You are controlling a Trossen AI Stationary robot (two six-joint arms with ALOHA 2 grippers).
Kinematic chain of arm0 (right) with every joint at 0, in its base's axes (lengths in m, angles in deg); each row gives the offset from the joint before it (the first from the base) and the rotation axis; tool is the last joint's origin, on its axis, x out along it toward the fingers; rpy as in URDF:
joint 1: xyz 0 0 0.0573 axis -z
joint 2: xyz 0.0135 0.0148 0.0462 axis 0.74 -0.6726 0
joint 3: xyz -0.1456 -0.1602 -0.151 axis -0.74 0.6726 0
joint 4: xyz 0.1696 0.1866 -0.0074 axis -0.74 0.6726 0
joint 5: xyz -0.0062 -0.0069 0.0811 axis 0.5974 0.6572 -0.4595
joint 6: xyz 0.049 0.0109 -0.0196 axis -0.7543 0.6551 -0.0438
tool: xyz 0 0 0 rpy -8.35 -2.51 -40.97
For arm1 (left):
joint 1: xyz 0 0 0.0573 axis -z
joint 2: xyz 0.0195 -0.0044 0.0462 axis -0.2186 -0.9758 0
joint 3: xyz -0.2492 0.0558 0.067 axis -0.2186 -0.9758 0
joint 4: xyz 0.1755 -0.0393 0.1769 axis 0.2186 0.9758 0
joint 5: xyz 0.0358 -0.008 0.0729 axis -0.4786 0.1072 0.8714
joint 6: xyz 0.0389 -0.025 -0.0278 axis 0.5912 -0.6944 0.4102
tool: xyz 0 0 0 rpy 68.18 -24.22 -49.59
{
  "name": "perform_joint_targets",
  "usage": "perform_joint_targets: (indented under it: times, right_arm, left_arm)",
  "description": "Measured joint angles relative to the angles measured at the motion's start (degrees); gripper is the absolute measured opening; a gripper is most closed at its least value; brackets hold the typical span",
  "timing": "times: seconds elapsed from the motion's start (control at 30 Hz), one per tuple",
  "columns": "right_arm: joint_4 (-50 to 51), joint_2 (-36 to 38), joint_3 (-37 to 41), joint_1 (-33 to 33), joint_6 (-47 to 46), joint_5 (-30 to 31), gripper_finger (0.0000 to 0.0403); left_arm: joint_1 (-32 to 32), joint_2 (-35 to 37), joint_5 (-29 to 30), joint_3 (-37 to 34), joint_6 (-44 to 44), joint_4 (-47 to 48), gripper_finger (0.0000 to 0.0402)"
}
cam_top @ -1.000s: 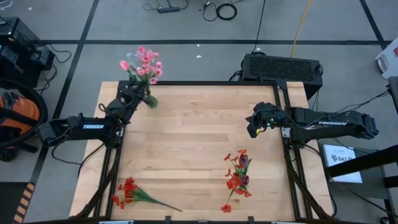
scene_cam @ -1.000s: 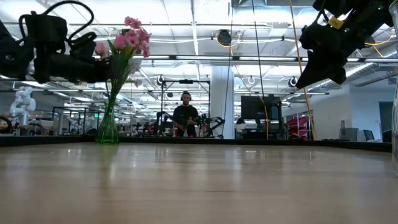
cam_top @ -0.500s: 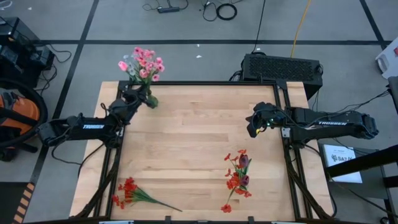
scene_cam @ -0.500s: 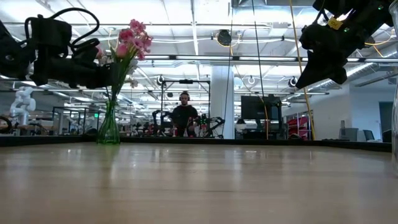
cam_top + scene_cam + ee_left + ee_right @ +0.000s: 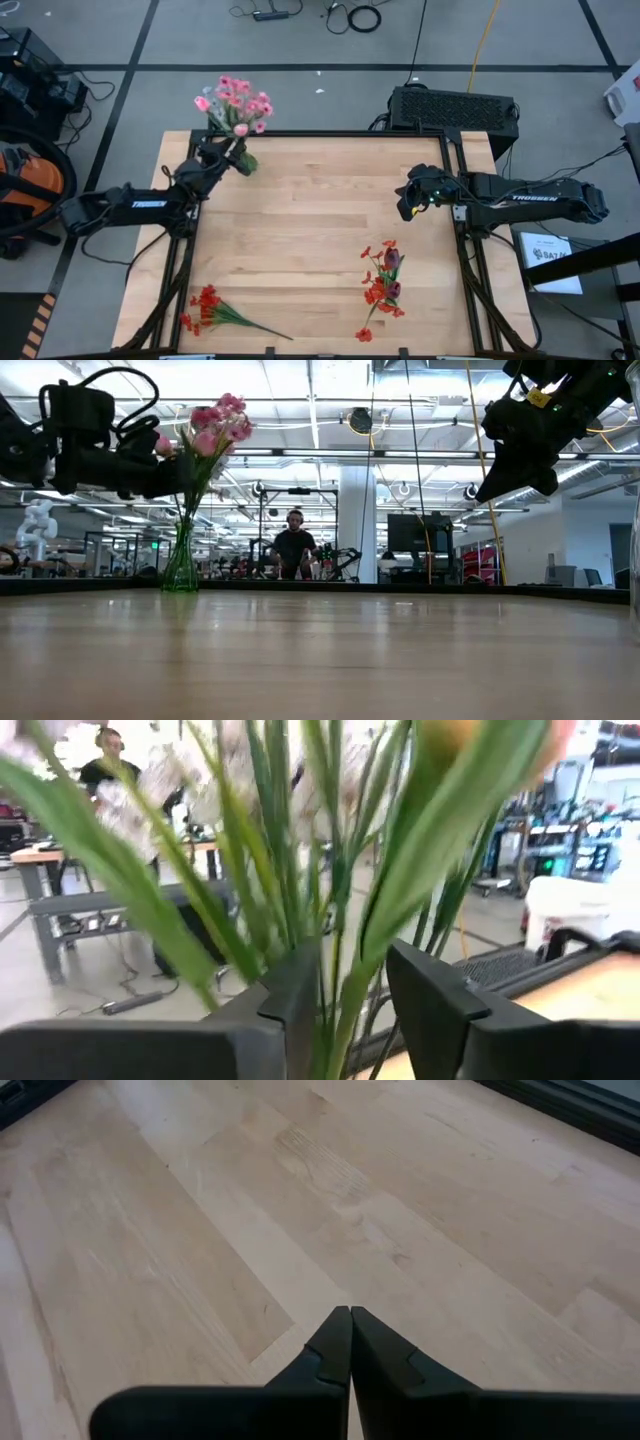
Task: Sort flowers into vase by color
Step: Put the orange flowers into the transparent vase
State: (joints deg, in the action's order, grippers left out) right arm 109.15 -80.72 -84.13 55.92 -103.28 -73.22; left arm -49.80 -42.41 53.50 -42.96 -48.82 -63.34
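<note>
You see the table (image 5: 320, 230) with the green vase (image 5: 243, 161) at its eleven o'clock corner, where the pink flowers (image 5: 238, 103) are gathered. The left gripper (image 5: 350, 982) stands parted around their stems, likely letting go. The right gripper (image 5: 350, 1342), pinched empty, waits at three o'clock.

So my left hand (image 5: 350, 995) is opening up now, the fingers (image 5: 295, 1005) have a gap with the green stems running between them, where a second ago it was clamped. The pink flowers (image 5: 238, 103) swing over toward the right, heads leaning farther that way. The vase (image 5: 180, 565) shifts a little along the worktop (image 5: 320, 250) edge too.
</note>
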Motion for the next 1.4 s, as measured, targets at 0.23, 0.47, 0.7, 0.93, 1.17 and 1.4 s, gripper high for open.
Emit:
perform_joint_targets:
  times: [0.23,0.47,0.7,0.93,1.17,1.4]
  right_arm:
    - [0.0,0.0,0.0,0.0,0.2,0.0,0.0]
    - [0.0,0.0,0.0,0.0,0.7,-0.3,0.0]
    - [0.0,0.0,0.0,0.0,3.6,-0.3,0.0]
    - [0.0,0.0,0.0,0.0,6.0,-0.3,0.0]
    - [0.0,0.0,0.0,0.0,6.0,-0.5,0.0]
    - [0.0,0.0,0.0,0.0,1.6,-0.6,0.0]
  left_arm:
    - [4.8,4.4,6.0,1.9,5.5,2.7,0.0132]
    - [11.5,11.4,19.1,7.3,8.7,22.4,0.0132]
    - [14.8,15.2,20.5,18.3,-0.7,54.3,0.0132]
    - [14.8,15.3,19.3,28.6,-15.4,81.6,0.0132]
    - [15.2,15.1,9.7,38.5,-32.2,102.6,0.0132]
    - [20.6,15.0,-0.4,42.8,-55.4,113.5,0.0132]
